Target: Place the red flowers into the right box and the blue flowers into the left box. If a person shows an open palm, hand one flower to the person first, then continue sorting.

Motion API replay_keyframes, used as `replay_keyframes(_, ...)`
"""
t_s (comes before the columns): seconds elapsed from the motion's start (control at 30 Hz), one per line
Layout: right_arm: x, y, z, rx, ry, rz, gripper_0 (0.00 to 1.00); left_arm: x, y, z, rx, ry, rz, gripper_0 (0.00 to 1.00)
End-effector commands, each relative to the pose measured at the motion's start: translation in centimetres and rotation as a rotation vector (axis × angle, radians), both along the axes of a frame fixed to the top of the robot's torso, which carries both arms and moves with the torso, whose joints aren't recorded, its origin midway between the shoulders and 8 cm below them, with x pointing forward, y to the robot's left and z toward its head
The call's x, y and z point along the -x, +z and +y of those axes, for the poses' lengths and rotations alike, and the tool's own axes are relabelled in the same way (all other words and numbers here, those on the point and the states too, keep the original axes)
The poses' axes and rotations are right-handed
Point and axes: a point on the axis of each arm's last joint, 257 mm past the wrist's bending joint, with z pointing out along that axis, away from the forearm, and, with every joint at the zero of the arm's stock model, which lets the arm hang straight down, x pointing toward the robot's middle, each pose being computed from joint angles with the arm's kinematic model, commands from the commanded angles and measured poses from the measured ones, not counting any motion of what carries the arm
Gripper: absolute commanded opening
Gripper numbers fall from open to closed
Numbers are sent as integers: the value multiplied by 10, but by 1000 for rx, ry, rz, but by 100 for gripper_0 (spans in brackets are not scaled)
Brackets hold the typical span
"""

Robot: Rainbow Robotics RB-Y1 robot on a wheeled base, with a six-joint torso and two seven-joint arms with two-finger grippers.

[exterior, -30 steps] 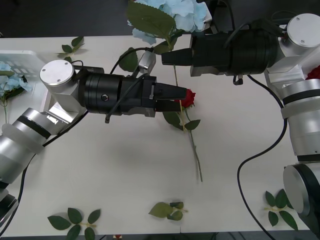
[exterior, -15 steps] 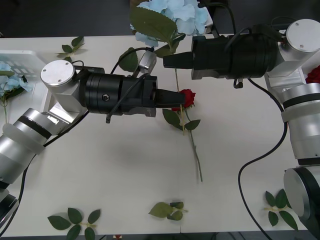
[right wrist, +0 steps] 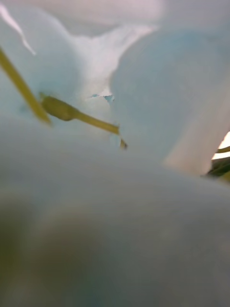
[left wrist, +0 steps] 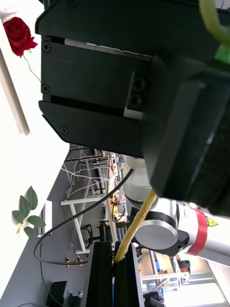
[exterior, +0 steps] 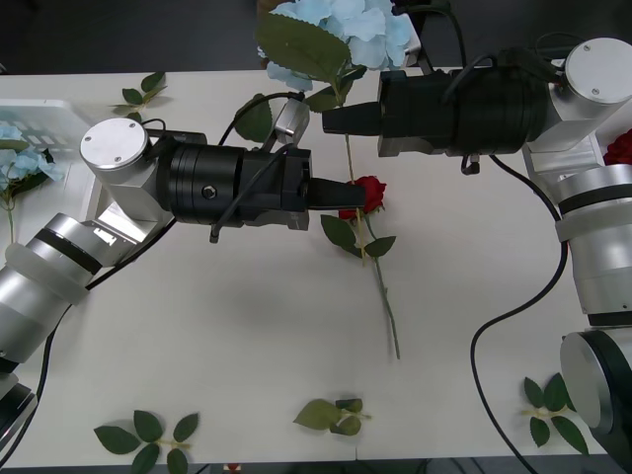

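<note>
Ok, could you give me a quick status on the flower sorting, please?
Right gripper shut on blue flower, held aloft. Left gripper shut on its stem. Red rose lies on table beneath.

— Where is the red rose [exterior: 369,192]?
— On the white table, in the middle, its thin green stem pointing to the near side. Black fingers hang above its left side.
— And the blue flowers [exterior: 346,25]?
— One big pale bunch with broad leaves is at the far edge. More lie in the white basket [exterior: 44,110] far left.
</note>
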Motion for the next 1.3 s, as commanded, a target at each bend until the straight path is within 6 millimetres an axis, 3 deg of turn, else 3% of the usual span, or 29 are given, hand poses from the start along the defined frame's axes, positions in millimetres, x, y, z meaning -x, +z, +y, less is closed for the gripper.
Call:
replay_keyframes(0.03, 0, 5, 0, -6, 0, -48, 51, -1, 25, -3, 27, -10, -93, 0)
replay_keyframes(0.1, 0, 6, -1, -4, -1, -52, 91, -2, 26, -1, 27, -5, -98, 0)
replay_keyframes(0.13, -1, 6, -1, -3, -2, -52, 97, -3, 26, 0, 26, -4, -100, 0)
replay_keyframes(0.47, -4, 12, -29, 15, -19, -61, 98, -6, 30, 2, 35, 8, -108, 0)
replay_keyframes(0.67, -2, 19, -72, 46, -30, -66, 98, -12, 34, 12, 34, 25, -126, 0)
replay_keyframes(0.73, 0, 19, -86, 63, -32, -64, 98, -18, 39, 23, 35, 43, -139, 0)
replay_keyframes(0.8, -1, 19, -113, 71, -48, -48, 98, -30, 48, 47, 17, 79, -173, 0)
replay_keyframes(0.83, -1, 19, -113, 71, -48, -48, 98, -30, 48, 47, 17, 79, -173, 0)
replay_keyframes(0.87, -2, 19, -138, 67, -68, -28, 99, -41, 54, 75, -14, 114, -207, 0)
replay_keyframes(1.03, -2, 13, -171, 86, -91, 17, 98, -60, 58, 139, -143, 196, -269, 0)
replay_keyframes(1.07, -4, 7, -179, 110, -107, 29, 98, -67, 58, 166, -205, 230, -284, 0)
replay_keyframes(1.1, -6, 5, -181, 124, -116, 31, 98, -69, 58, 176, -231, 244, -290, 0)
replay_keyframes(1.3, -31, -53, -199, 368, -218, 59, 98, -77, 59, 298, -484, 368, -271, 0)
